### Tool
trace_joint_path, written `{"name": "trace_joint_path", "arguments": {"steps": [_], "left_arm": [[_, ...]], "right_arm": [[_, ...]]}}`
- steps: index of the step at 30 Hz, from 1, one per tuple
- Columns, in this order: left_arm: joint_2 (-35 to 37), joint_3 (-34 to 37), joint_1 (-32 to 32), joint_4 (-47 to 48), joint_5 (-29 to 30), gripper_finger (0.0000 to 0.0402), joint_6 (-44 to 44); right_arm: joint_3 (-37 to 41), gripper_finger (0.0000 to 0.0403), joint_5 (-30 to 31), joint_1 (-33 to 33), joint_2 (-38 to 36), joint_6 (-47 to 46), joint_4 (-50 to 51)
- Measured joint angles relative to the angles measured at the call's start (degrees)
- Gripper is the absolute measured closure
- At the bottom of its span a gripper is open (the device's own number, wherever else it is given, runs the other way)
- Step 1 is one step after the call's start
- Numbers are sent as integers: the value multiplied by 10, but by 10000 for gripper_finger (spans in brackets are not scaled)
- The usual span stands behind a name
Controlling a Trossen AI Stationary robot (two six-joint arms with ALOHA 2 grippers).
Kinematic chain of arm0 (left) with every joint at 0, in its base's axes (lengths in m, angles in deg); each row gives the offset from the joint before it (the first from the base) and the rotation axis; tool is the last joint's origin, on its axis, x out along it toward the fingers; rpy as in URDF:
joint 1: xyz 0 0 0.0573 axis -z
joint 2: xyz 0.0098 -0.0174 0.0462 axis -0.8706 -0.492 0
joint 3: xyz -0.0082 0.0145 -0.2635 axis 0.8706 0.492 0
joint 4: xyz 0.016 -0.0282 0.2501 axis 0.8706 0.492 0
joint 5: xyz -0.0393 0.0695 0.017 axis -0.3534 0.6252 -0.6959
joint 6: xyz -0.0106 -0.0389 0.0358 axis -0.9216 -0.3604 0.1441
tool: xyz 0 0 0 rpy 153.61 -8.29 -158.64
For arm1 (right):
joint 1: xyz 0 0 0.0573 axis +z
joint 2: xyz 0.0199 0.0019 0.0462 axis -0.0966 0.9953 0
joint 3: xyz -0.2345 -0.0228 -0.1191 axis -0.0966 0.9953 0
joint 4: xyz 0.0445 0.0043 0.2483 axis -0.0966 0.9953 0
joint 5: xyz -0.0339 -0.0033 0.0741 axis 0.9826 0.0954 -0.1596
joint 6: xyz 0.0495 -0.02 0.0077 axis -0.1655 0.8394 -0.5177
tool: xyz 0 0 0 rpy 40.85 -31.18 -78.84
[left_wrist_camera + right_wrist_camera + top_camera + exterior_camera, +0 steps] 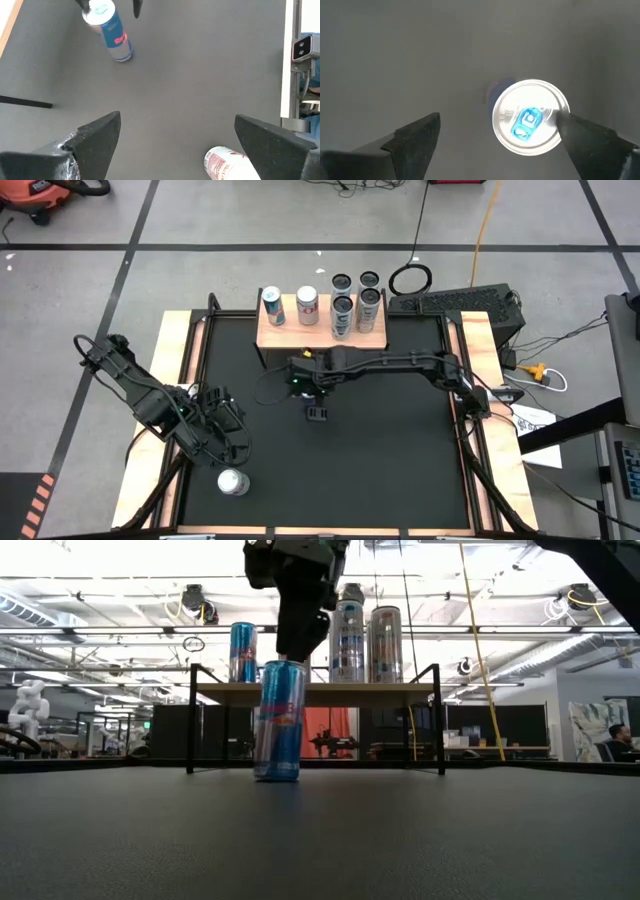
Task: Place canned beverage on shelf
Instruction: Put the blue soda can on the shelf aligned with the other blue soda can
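The shelf [322, 330] stands at the twelve o'clock edge of the black bench [390, 450] in the high view, its pale wood top carrying several upright cans [308, 306]; two of the cans sit at its back, toward one o'clock; in the low view the shelf [318, 692] shows as a light board on thin black legs, cans ranged along it.

A blue and silver canned beverage [279, 721] stands upright on the bench in front of the shelf, near the bench's centre; the right gripper [500, 135] hangs directly above it, fingers [415, 137] spread wide and released, one finger at the rim of the can's top [531, 115]; whether it touches cannot be told; nothing is grasped.

The left gripper [177, 140] waits near the bench's eight o'clock corner, fingers apart and grasping nothing; a white and red can [233, 481] stands on the bench just beside it, toward six o'clock; from the left wrist the blue can [109, 31] shows farther off.
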Motion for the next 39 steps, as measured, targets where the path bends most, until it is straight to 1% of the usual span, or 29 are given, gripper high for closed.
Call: {"name": "trace_joint_path", "arguments": {"steps": [4, 11, 17, 25, 29, 39], "left_arm": [[0, 0, 0, 0, 2, 8, 0], [0, 0, 0, 0, 4, 8, 0], [0, 0, 0, 0, 4, 8, 0], [0, 0, 0, -2, 5, 8, 25], [0, 0, 0, -2, 5, 8, 25], [0, 0, 0, -3, 5, 8, 24]], "right_arm": [[1, 23, -3, 4, -12, -13, -3], [1, 23, 3, 4, -20, -10, 9], [1, 23, 61, -1, -20, 17, 3], [1, 23, 58, -16, -13, 12, -7], [1, 23, 28, -16, -10, 10, -19], [1, 23, 33, -16, -5, 10, -23]]}}
